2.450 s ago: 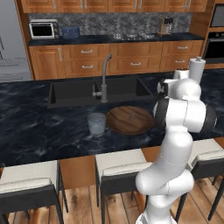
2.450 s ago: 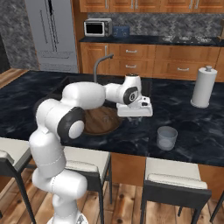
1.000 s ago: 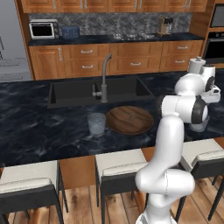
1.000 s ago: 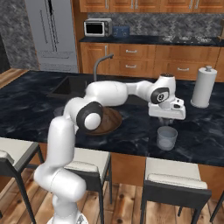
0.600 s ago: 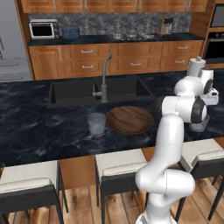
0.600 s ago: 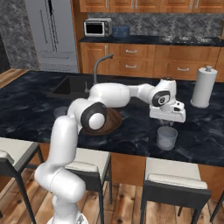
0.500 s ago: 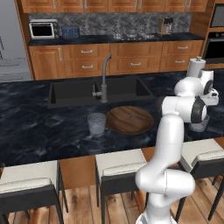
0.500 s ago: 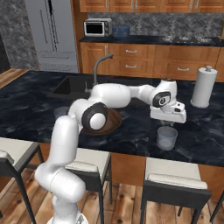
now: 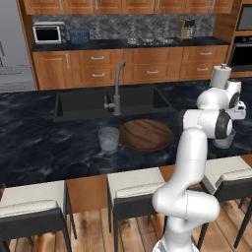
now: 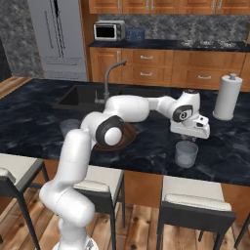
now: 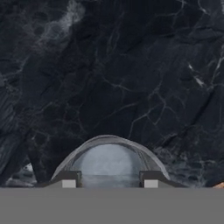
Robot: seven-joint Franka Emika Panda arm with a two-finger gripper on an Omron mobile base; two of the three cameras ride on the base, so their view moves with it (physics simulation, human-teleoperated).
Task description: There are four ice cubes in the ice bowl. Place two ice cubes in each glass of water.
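The arm reaches much farther toward the counter's right end than before: the gripper (image 10: 189,138), earlier over the ice bowl (image 10: 128,135), now hangs directly above the right glass of water (image 10: 186,154) near the front edge. Over the last second it sinks slightly closer to that glass's rim.

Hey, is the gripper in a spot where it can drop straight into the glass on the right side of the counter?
Probably yes. The gripper hangs right above the glass of water, whose open rim sits between the fingertips in the hand view, with nothing between them.
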